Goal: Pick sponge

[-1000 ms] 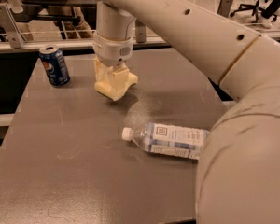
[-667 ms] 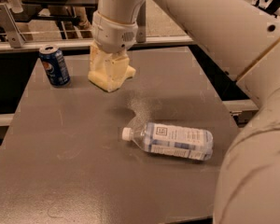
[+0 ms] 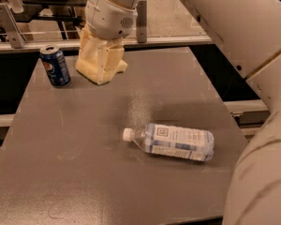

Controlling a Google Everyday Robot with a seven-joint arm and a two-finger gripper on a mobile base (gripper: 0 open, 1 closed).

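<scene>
In the camera view, my pincer (image 3: 99, 55) hangs over the far left part of the counter (image 3: 84, 172). The sponge (image 3: 105, 73) is at its fingertips and blends with the pincer's own pale foam. The pincer is closed, but I cannot tell whether it grips. A soda can (image 3: 55, 65) stands just left of it. A bottle (image 3: 173, 142) lies well apart, nearer me.

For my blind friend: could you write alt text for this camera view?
A white robot arm holds its gripper, padded in yellow foam, down at the far end of a grey table, beside an upright blue soda can. A plastic bottle lies on its side nearer the camera.
</scene>
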